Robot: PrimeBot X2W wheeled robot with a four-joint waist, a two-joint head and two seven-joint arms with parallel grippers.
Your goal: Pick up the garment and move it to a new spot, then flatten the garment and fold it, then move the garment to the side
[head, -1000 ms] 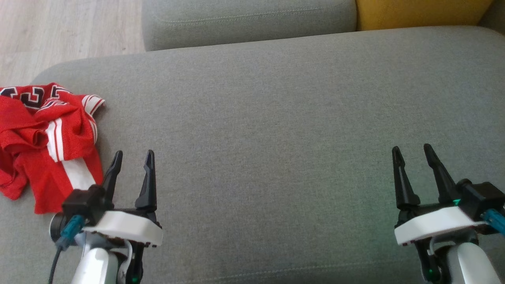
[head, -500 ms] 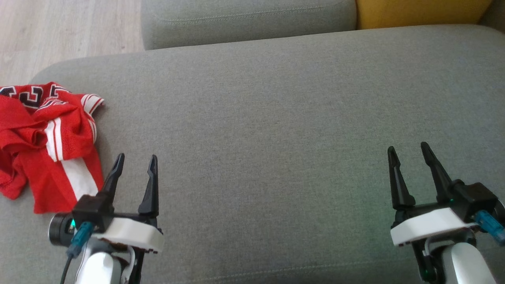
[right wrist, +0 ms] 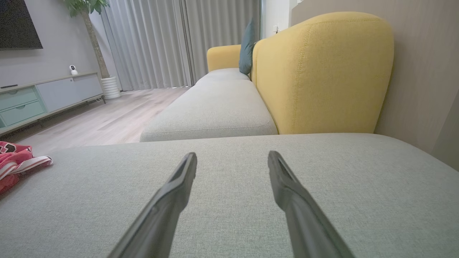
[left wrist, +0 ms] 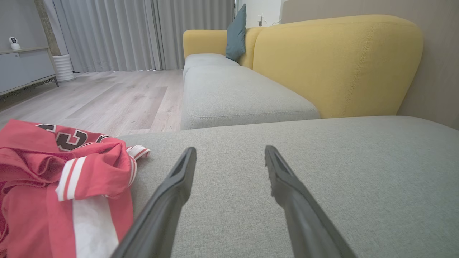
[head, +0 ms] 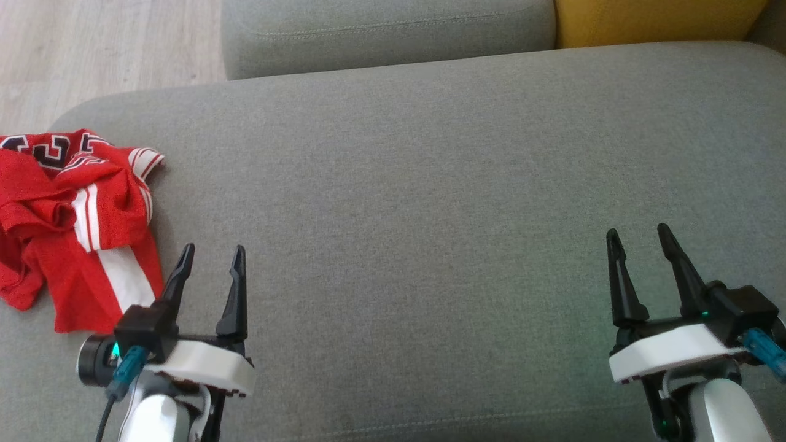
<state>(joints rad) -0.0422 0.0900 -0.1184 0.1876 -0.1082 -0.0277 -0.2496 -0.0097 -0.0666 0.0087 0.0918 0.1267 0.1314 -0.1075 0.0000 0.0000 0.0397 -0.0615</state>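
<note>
The garment [head: 67, 221] is a red jersey with white stripes and dark numerals, lying crumpled at the left end of the grey sofa cushion [head: 430, 184]. In the left wrist view the garment [left wrist: 64, 186] lies just left of my fingers. My left gripper [head: 212, 253] hovers open and empty just right of the garment's lower edge. Far to the right, my right gripper [head: 638, 233] is open over bare cushion with nothing between its fingers. The right wrist view catches the garment's edge [right wrist: 14, 161] at far left.
A second grey seat cushion [head: 381, 31] sits beyond the one in front, with a yellow backrest [head: 651, 21] at the top right. Wooden floor [head: 92, 49] lies past the cushion's left end. A teal pillow [left wrist: 236, 32] and a low cabinet [right wrist: 43, 96] stand farther off.
My left gripper has drifted slightly down and right, away from the garment's side. The right gripper has barely shifted. The garment lies as before.
</note>
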